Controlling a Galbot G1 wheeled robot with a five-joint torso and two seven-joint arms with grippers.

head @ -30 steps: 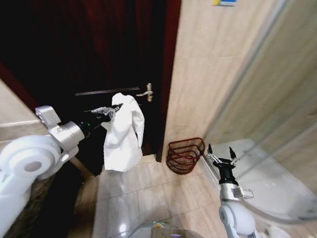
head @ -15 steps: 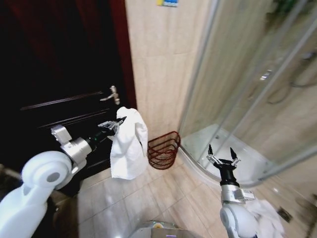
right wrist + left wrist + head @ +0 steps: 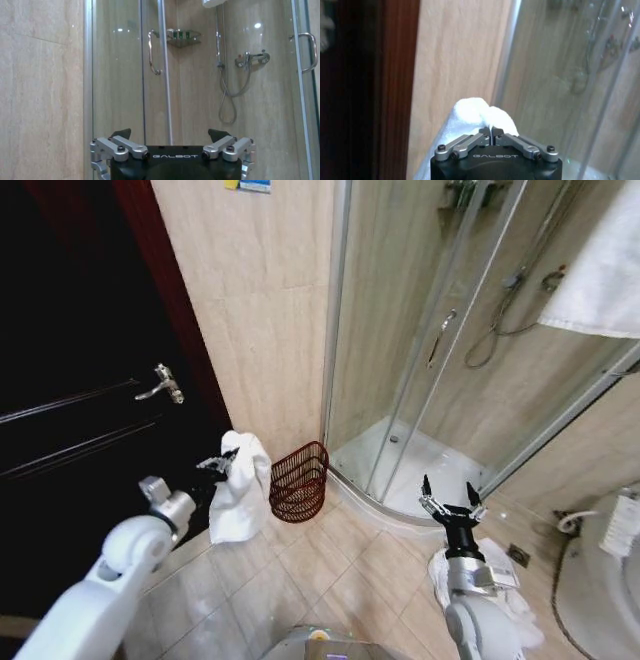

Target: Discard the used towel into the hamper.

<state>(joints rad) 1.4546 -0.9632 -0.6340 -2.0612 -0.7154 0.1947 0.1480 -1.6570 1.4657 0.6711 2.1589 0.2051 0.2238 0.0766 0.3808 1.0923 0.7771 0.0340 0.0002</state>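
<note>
The white used towel point(image 3: 240, 498) hangs from my left gripper point(image 3: 222, 467), which is shut on its top fold. In the left wrist view the towel point(image 3: 479, 112) bulges out above the closed fingers point(image 3: 470, 141). The hamper point(image 3: 299, 481), a small dark red wire basket, stands on the floor against the tiled wall, just right of the hanging towel. My right gripper point(image 3: 447, 506) is held upright at the lower right, open and holding nothing, and faces the shower glass in the right wrist view point(image 3: 170, 132).
A dark wooden door point(image 3: 80, 410) with a metal handle point(image 3: 162, 382) stands at the left. A curved glass shower enclosure point(image 3: 450, 350) occupies the right, its raised base point(image 3: 400, 470) next to the hamper. White cloth point(image 3: 500, 580) lies on the floor near my right arm.
The whole view has swung right: the door slid left and the shower came into sight. The towel stays in my left gripper and now hangs lower, close beside the hamper.
</note>
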